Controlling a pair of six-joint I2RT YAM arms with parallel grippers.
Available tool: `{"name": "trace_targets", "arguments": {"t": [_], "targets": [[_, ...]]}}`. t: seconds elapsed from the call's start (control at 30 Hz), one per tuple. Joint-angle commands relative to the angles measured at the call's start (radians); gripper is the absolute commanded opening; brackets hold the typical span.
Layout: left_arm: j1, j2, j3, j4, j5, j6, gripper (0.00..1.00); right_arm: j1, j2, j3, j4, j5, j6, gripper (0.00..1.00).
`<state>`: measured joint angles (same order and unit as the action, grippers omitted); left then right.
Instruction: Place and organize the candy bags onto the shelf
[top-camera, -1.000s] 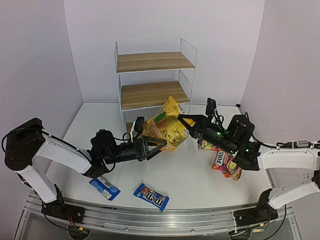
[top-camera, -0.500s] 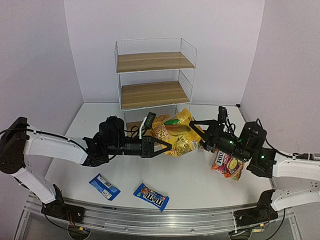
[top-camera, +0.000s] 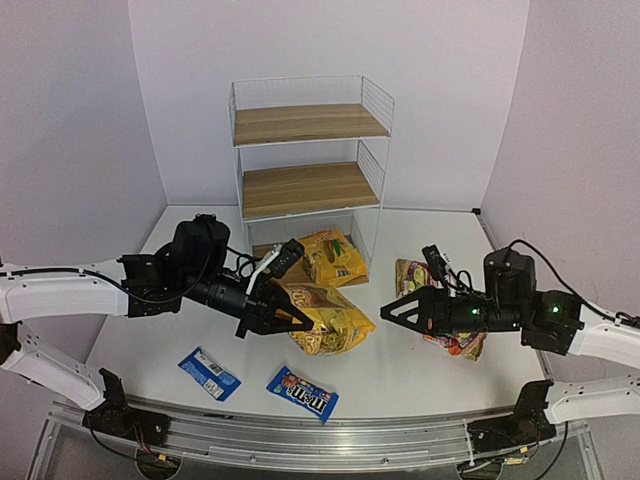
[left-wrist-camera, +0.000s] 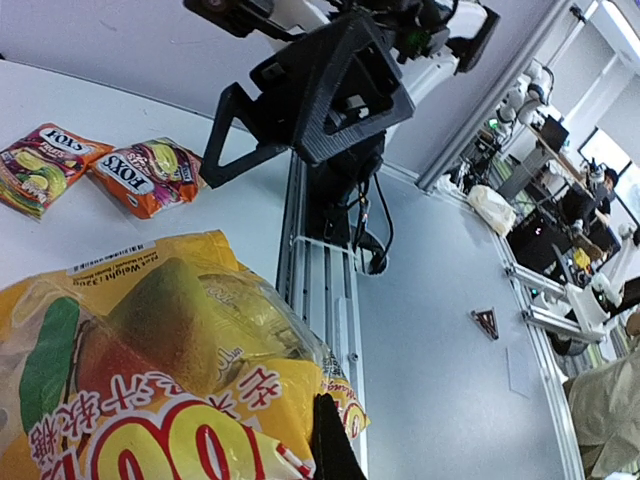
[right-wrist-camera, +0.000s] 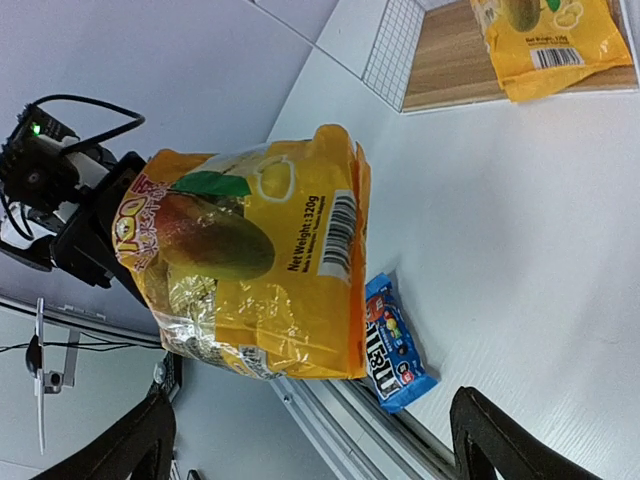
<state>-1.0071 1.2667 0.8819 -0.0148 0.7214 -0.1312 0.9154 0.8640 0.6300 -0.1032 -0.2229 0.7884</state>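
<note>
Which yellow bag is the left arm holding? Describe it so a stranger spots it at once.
Find the tall white wire shelf with wooden boards at the far side of the table. Just in front of it, the left gripper is shut on a large glossy yellow-orange candy bag. Its twin lies on the shelf's bottom board; only this one is gripped.
</note>
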Motion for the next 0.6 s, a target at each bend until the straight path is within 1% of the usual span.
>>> {"name": "trace_targets", "arguments": {"t": [0.0, 0.07, 0.13, 0.17, 0.27, 0.4, 0.5, 0.57], "targets": [[0.001, -0.004, 0.157, -0.133, 0.129, 0.251, 0.0, 0.004, -0.008, -0.033, 0.021, -0.061, 0.027, 0.94], [0.001, -0.01, 0.187, -0.19, 0.154, 0.318, 0.0, 0.004, -0.018, -0.081, 0.147, -0.088, 0.077, 0.98], [0.001, -0.02, 0.205, -0.201, 0.154, 0.351, 0.0, 0.004, -0.008, -0.154, 0.336, -0.119, 0.171, 0.98], [0.001, -0.026, 0.216, -0.199, 0.152, 0.363, 0.0, 0.004, 0.012, -0.173, 0.402, -0.137, 0.205, 0.98], [0.001, -0.029, 0.261, -0.236, 0.192, 0.437, 0.0, 0.004, 0.099, -0.159, 0.502, -0.205, 0.253, 0.98], [0.0, -0.016, 0.334, -0.363, 0.238, 0.57, 0.0, 0.003, 0.195, -0.136, 0.717, -0.294, 0.342, 0.98], [0.001, -0.001, 0.387, -0.463, 0.249, 0.669, 0.0, 0.003, 0.241, -0.128, 0.837, -0.346, 0.394, 0.98], [0.001, 0.003, 0.409, -0.501, 0.256, 0.715, 0.0, 0.002, 0.266, -0.13, 0.892, -0.364, 0.428, 0.98]]}}
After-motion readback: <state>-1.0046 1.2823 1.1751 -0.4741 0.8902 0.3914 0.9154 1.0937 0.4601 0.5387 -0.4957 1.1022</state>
